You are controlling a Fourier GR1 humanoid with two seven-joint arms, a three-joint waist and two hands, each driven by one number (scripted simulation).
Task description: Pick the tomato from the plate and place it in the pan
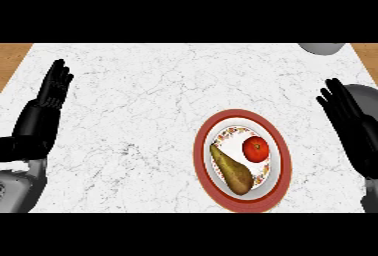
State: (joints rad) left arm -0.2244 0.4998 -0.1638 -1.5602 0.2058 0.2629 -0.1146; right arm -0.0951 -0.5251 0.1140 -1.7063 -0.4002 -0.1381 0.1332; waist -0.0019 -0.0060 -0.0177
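Tomato [255, 149] sits on the plate [210, 185], a red-rimmed one with a patterned inner band, on the white marble counter [148, 125]. It lies in the plate's right half, just beside a brown-green pear [230, 171] that runs along the left half. My right hand [353, 131] stands at the right edge of the view, fingers [336, 102] straight and pointing up, holding nothing; the tomato is to their left and a little lower, apart from them, with bare plate rim and counter between. Behind that hand shows a dark rounded shape, the pan [366, 97], mostly hidden. My left hand [46, 107] rests at the left edge, fingers straight and together, well apart from the plate. A grey rounded object [322, 47] peeks in at the top right.
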